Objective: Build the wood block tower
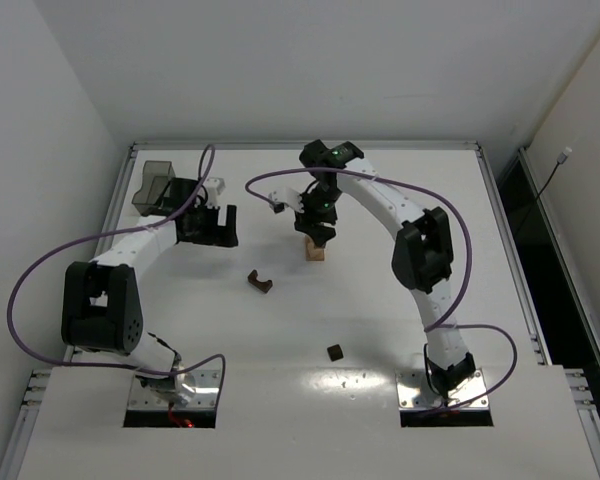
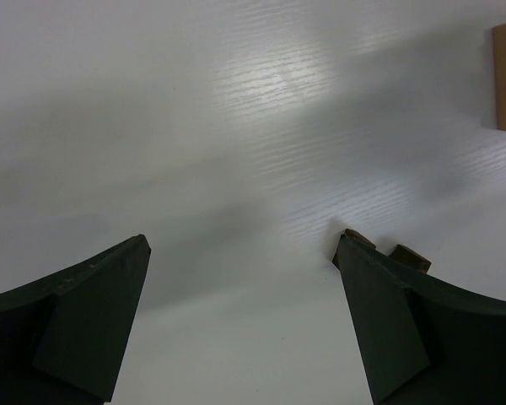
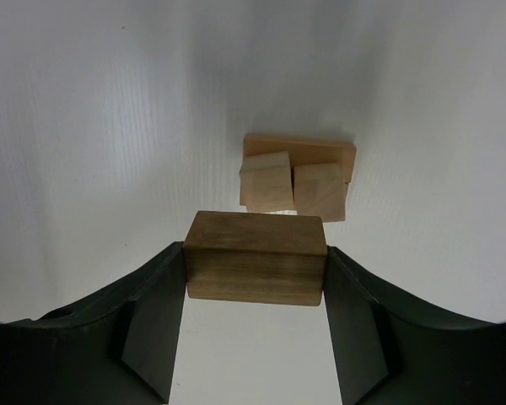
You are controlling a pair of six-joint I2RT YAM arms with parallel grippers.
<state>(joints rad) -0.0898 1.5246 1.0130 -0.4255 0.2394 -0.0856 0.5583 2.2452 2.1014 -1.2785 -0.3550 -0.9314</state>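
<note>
**Alignment of the held cuboid with the stack**

Right tool (image 3: 255,268) is clamped at a middling width on a brown cuboid (image 3: 255,245). It grips the two short ends, so the cuboid's long axis runs from finger to finger. The wood block tower (image 3: 320,190) lies just ahead of the fingertips and a little to the tool's right in the wrist view. It is a flat tan slab (image 3: 299,147) on the surface (image 3: 84,126) with two tan cubes (image 3: 266,181) side by side on top. That pair runs nearly parallel to the cuboid's long axis, so placing it looks to need a short advance forward and slightly right, not a turn. How high the cuboid hangs above the cubes I cannot tell. Left tool (image 2: 242,245) stands wide with nothing in it, well apart from the tower, and a dark brown arch block (image 1: 260,283) sits just beside its right finger. The right arm is plainly the nearer one.
</note>
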